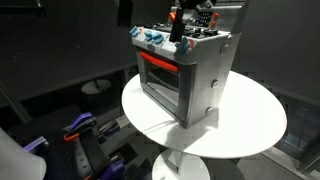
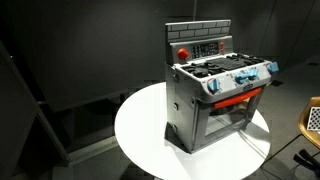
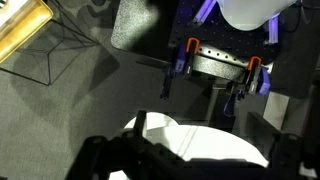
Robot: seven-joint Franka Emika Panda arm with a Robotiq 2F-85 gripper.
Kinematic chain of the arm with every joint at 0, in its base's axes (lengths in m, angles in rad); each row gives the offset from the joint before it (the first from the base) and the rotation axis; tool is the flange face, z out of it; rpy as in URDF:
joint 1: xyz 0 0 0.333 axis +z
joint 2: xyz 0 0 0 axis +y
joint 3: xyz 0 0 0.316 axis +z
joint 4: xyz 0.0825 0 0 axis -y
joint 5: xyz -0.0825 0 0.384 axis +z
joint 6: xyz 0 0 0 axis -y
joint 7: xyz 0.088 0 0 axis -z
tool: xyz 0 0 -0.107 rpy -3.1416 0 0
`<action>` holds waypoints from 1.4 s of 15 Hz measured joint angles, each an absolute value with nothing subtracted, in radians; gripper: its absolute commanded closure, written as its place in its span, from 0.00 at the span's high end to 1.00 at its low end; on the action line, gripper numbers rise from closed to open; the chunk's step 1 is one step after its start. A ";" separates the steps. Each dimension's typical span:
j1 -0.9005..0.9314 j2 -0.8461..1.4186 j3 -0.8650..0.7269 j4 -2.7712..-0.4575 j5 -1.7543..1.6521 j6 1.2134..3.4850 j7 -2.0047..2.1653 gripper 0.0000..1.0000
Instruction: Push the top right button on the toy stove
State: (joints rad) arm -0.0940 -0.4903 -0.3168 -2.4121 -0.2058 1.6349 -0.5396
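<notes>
The toy stove [image 1: 185,75] is a silver-grey box with a red-orange door handle and blue knobs, standing on a round white table [image 1: 250,125]. It also shows in an exterior view [image 2: 215,95] with its grey back panel [image 2: 200,47], which carries a round red button [image 2: 182,53] and a row of small buttons. A dark shape at the top edge [image 1: 125,12] looks like part of my arm, well clear of the stove. In the wrist view my gripper [image 3: 190,165] is only a dark silhouette along the bottom, above the table [image 3: 200,135]. The stove is out of the wrist view.
Clamps with blue and orange handles are fixed to a dark bench beside the table [image 1: 80,130] and show in the wrist view [image 3: 215,65]. The table's white pedestal [image 1: 180,165] stands below. A yellowish object [image 3: 20,30] lies at the floor's edge.
</notes>
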 measured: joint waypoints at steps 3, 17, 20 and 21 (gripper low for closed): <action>-0.094 -0.491 -0.317 -2.411 -0.206 1.635 -0.540 1.00; -0.090 -0.490 -0.265 -2.377 -0.161 1.705 -0.504 1.00; -0.086 -0.488 -0.241 -2.369 -0.138 1.756 -0.457 1.00; -0.085 -0.484 -0.233 -2.364 -0.131 1.771 -0.441 1.00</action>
